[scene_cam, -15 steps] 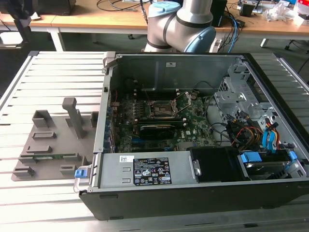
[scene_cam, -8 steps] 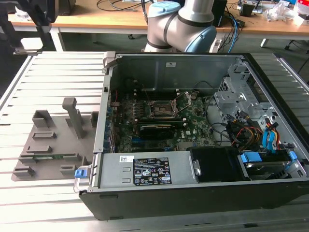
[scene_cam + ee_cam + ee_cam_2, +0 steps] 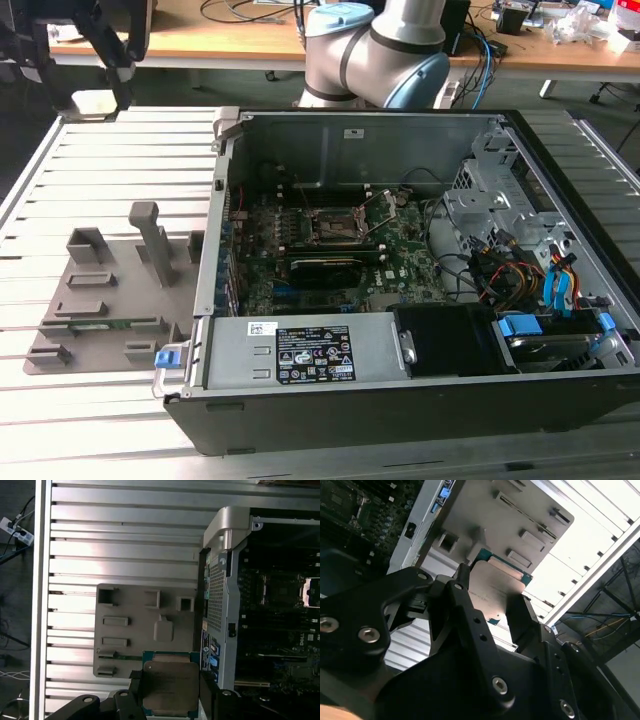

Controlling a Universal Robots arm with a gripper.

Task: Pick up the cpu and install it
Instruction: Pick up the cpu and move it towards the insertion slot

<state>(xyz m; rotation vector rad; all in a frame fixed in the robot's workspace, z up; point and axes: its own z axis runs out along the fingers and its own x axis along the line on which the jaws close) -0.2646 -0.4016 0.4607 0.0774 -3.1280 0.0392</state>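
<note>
One cpu (image 3: 170,685) clamped in my gripper (image 3: 171,696), tray (image 3: 112,292) at nine o'clock of the case (image 3: 400,418); narrow edge grip could let it slip.

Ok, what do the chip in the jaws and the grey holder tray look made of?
The small square silvery-grey chip: dull metal top plate with soft sheen, on a green circuit-board rim. The flat grey holder tray: probably matte plastic; uniform colour, no glare, blocky raised pockets.
</note>
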